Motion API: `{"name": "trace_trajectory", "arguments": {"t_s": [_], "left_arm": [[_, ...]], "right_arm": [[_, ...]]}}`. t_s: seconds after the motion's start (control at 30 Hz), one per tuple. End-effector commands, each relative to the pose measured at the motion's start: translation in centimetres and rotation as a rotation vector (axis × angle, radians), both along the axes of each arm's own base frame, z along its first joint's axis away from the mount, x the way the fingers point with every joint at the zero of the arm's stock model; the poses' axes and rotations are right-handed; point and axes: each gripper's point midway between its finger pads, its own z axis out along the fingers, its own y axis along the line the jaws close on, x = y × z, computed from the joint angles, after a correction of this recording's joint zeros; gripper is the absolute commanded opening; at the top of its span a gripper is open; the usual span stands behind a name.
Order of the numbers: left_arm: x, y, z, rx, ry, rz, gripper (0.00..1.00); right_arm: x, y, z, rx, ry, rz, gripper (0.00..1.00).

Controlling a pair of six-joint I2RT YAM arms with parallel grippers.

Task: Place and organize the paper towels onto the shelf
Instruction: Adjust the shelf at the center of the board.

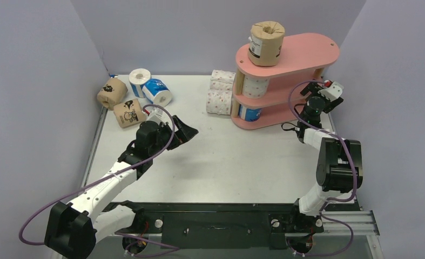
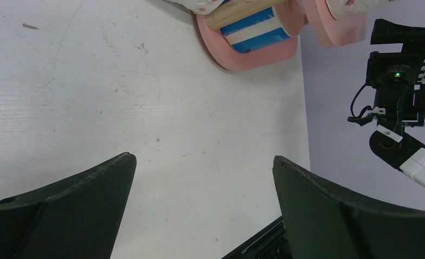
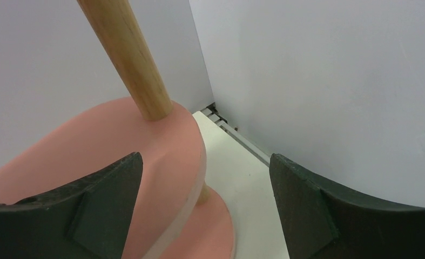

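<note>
The pink shelf (image 1: 302, 48) stands at the back right. A brown paper towel roll (image 1: 266, 44) stands on its top board, a pink-dotted white roll (image 1: 256, 86) on the middle board and a blue roll (image 1: 250, 113) on the bottom one. Two dotted rolls (image 1: 220, 93) lie beside the shelf's left end. Two brown rolls (image 1: 119, 102) and two blue rolls (image 1: 149, 86) lie at the back left. My left gripper (image 1: 187, 132) (image 2: 203, 158) is open over bare table. My right gripper (image 1: 310, 89) (image 3: 206, 157) is open at the shelf's right end, where the middle board (image 3: 145, 140) lies by its left finger.
A wooden post (image 3: 129, 54) rises from the middle board just ahead of my right gripper. The right wall (image 3: 334, 81) is close beside that gripper. The left wrist view shows the shelf's bottom board (image 2: 253, 56) and my right arm (image 2: 399, 97). A metal rail (image 1: 94, 140) edges the table's left side.
</note>
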Motion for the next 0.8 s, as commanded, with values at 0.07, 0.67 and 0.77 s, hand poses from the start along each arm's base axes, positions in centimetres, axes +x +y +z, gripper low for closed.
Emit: {"name": "trace_trajectory", "arguments": {"t_s": [0.07,0.67,0.77], "left_arm": [[0.1,-0.1,0.7,-0.008,-0.027,-0.01,0.99],[1.7,-0.4,-0.4,0.037,0.011,0.0,0.99],[1.9,-0.5,-0.4,0.039,0.014,0.001,0.99]], "right_arm": [[2.8,-0.3,2.7,-0.015,-0.09,0.07,0.86],[7.3,-2.4,2.3,-0.069,-0.116,0.068,0.92],[7.8,-2.9,2.2,-0.067,-0.116,0.049,0.92]]}}
